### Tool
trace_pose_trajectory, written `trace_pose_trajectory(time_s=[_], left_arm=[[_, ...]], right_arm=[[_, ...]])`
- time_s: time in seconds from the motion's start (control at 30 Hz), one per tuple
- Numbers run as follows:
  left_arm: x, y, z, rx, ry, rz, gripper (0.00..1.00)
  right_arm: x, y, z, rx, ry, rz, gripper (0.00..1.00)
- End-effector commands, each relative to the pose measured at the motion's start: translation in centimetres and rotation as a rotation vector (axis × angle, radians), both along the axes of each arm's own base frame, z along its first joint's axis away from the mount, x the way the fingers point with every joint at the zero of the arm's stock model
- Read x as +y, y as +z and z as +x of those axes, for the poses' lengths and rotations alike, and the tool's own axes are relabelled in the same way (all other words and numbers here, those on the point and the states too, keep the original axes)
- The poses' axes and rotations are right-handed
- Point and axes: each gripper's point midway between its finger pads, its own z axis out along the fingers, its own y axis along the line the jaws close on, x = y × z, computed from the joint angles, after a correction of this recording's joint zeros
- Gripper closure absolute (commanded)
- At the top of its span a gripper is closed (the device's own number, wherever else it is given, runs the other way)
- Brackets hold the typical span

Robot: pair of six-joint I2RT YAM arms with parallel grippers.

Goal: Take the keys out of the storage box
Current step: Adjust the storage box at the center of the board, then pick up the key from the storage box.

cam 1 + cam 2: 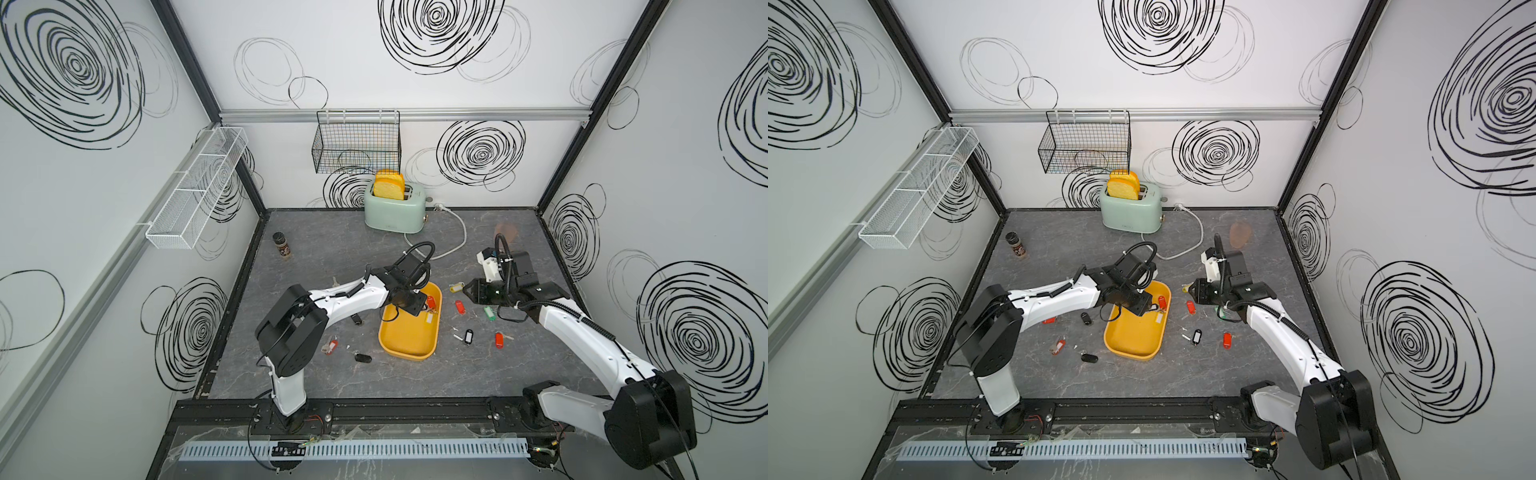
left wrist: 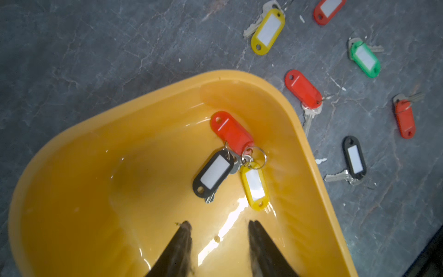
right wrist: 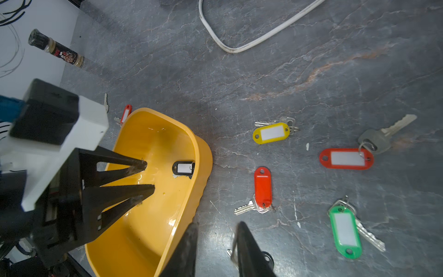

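While 3 light, slick keys (image 2: 233,162) sit tangled mid-frame, I'd pinch the stiff red tag (image 2: 231,132); left gripper (image 2: 219,223) jaws gape empty, right gripper (image 3: 218,224) jaws too.

A robotics lab test cell: swirl-printed wall panels (image 1: 415,87), aluminium rail (image 1: 478,114), arms (image 1: 353,297) mounted on a base bar (image 1: 415,412).

White walls (image 1: 353,62) w/ black swirl scribbles, grey marble-look tabletop (image 1: 316,249), black wire basket (image 1: 357,143) on back wall
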Motion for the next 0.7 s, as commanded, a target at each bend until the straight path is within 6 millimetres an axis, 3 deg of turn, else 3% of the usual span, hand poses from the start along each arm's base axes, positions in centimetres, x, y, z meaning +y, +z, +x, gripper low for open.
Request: trace_pose_trajectory(time_s=[0.0, 0.23, 0.67], left_arm=[[-2.0, 0.9, 2.1, -0.077, -0.004, -0.032, 0.56], [-3.5, 0.0, 3.2, -0.072, -0.014, -0.019, 0.56], [-3.5, -2.7, 3.1, -0.025, -0.017, 0.026, 0.65]], right_arm=[[-0.3, 0.2, -0.2, -0.003, -0.011, 0.016, 0.69], [-0.9, 0.0, -0.3, 0.002, -0.025, 0.013, 0.69], [-1.4, -0.1, -0.1, 0.005, -0.034, 0.012, 0.68]])
